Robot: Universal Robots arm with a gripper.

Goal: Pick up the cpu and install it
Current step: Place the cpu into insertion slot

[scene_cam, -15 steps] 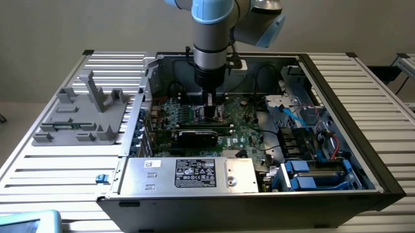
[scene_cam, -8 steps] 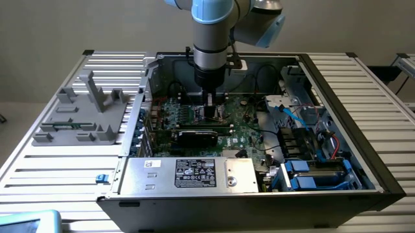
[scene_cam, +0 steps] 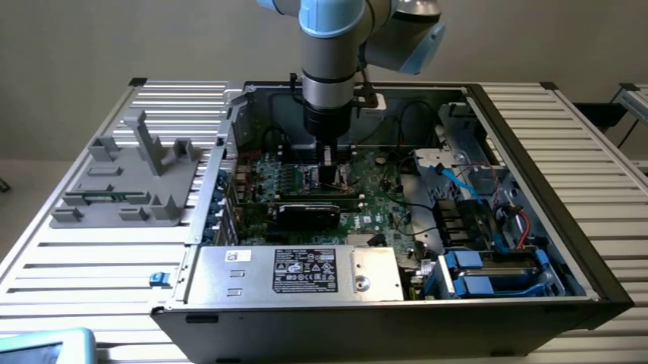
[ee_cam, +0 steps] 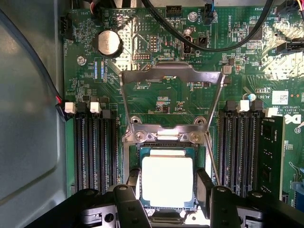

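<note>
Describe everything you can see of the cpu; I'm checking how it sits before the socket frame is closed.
The cpu is a flat square chip with a bright silver metal top and a thin rim around it. It lies level, top up, in the dark socket on the green motherboard, between two banks of memory slots. The socket's metal load frame stands swung open beyond it. The gripper is down at it; whether it touches the chip cannot be told.

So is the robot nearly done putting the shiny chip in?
Nearly. The cpu already looks set down in its socket. The end effector is right at it, so that step is in hand. Left: the metal frame stands flipped up, not closed over the chip.
</note>
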